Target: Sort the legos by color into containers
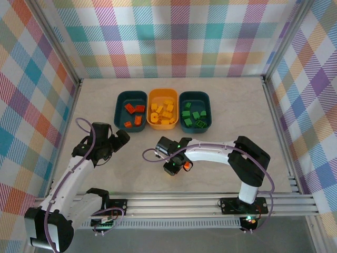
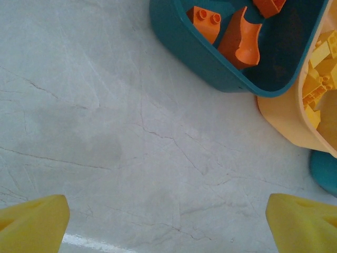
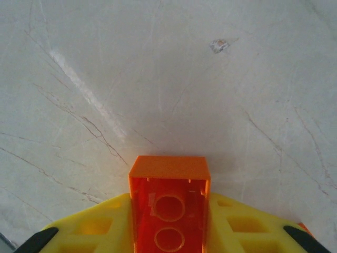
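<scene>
teal tubs (image 1: 117, 108) (image 1: 209, 110) x2 | yel-org tub (image 1: 149, 108) x1 | org lego (image 3: 169, 205) in R tool (image 1: 183, 166) x1 | arms (image 1: 68, 179) (image 1: 210, 152) x2

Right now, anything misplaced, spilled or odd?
Nothing stands out: orange legos sit in the left teal tub, yellow in the yellow tub, green in the right teal tub. The right gripper holds one orange brick.

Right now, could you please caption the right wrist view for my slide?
Right gripper shut on an orange-red brick, pale veined tabletop beyond.

Bright, even overhead light. Soft shadows lie on the pale table (image 1: 242, 105). White glare streaks its near surface; the yellow fingers (image 2: 31, 224) look blurred.
</scene>
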{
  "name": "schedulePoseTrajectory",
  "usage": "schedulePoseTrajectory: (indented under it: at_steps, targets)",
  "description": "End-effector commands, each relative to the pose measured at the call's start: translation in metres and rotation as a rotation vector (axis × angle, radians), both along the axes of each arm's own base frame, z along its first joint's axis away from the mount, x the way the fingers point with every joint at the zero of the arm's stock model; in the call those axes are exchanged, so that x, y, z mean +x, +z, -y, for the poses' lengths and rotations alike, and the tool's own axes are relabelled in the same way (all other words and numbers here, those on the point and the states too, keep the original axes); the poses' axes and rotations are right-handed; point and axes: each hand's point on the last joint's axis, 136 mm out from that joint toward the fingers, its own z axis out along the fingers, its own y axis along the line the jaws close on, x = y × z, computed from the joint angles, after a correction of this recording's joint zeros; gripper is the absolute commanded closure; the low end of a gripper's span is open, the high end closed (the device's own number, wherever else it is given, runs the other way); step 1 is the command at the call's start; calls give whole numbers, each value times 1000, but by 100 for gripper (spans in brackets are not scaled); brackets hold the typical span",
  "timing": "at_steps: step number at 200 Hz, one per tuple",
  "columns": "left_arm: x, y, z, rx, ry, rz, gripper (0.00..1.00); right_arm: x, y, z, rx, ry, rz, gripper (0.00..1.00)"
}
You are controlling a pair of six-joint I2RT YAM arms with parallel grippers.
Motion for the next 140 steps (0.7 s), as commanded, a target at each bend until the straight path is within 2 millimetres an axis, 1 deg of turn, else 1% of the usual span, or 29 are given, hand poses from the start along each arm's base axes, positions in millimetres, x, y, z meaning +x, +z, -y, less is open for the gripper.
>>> schedulePoseTrajectory:
  at_steps: [1, 31, 44, 57, 64, 70, 84, 104, 123, 128, 140]
  targets:
    - [-5, -4, -6, 17, 18, -12, 4, 7, 18, -10, 29, 6, 40, 71]
    - [-9, 0, -11, 40, 26, 0, 4, 16, 30, -19, 67, 6, 81, 73]
    - [-12, 1, -14, 49, 36, 5, 4, 23, 36, -24, 81, 4, 111, 73]
    - [-13, 0, -18, 61, 56, 7, 3, 30, 45, -32, 100, 5, 142, 73]
    - [-16, -2, -23, 73, 84, -4, 0, 35, 51, -38, 113, 7, 160, 73]
    - [-18, -5, -27, 85, 106, -15, 0, 40, 56, -43, 129, 6, 172, 73]
    - [-22, -13, -36, 92, 160, -51, 0, 58, 74, -58, 182, -7, 203, 73]
    - [-29, -31, -44, 45, 236, -114, 0, 88, 99, -89, 318, -49, 218, 73]
    - [-35, -51, -38, -63, 270, -162, 0, 120, 114, -117, 413, -82, 227, 73]
    - [-36, -55, -35, -90, 268, -168, 0, 129, 112, -122, 417, -90, 228, 73]
    - [-40, -61, -28, -131, 258, -176, 0, 149, 115, -135, 448, -104, 232, 73]
